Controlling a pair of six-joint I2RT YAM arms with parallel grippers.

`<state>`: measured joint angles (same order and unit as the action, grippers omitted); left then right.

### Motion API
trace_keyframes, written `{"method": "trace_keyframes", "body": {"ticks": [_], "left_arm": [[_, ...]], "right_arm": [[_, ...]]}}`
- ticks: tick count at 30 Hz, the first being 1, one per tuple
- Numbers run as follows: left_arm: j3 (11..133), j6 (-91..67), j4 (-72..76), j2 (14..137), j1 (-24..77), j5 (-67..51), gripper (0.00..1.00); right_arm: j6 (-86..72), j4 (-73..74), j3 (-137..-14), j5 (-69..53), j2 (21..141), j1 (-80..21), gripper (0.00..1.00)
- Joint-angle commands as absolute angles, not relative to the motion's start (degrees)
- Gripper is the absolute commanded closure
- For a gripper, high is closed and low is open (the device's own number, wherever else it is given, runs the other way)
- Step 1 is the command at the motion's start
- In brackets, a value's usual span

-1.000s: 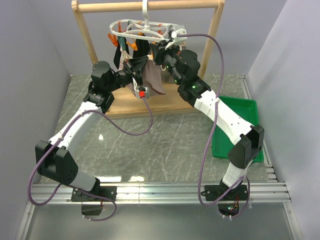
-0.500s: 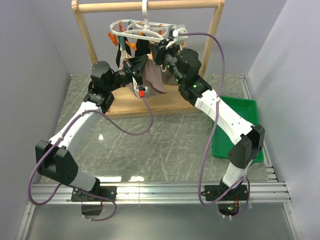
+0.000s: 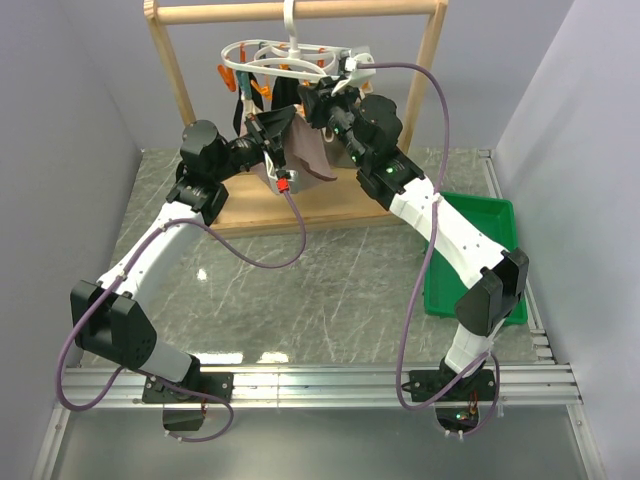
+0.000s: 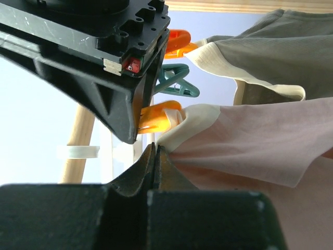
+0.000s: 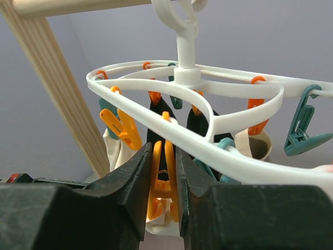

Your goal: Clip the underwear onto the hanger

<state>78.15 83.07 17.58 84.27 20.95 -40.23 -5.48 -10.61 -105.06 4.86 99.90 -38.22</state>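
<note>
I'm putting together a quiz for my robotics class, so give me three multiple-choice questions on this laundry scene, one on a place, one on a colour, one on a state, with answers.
1. Where on the table is the green tray? A left edge; B right edge; C middle.
2. What colour is the peg between the right gripper's fingers? A teal; B white; C orange.
3. How is the left gripper? A shut on the underwear; B wide open; C out of view.
Answers: B, the top view shows it at the right; C, the right wrist view shows orange; A, pink fabric runs out of its closed fingers.
</note>
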Motion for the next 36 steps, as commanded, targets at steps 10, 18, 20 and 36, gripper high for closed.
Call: {"method": "trace_keyframes", "body": {"ticks": [10,18,20,36], "left_arm": [[81.30,82.27,19.69,84.64,20.65,-41.75,1.00],[81.65,82.88,18.98,84.99,20.65,-41.49,1.00],[81.83,82.79,18.72,85.25,20.65,-41.48,1.00],[80.69,81.83,19.95,85.43,20.65,-40.87,1.00]], "right_arm": [[-6.85,-5.62,-107.40,2.55,100.64,-38.15,0.57],[-10.28,-5.89,-109.51,0.09,99.85,-36.39,0.34],[-10.98,-6.06,-110.48,-1.30,99.58,-36.04,0.31],[-17.14,-3.60,-108.73,-9.93,93.09,-30.94,0.17]]}}
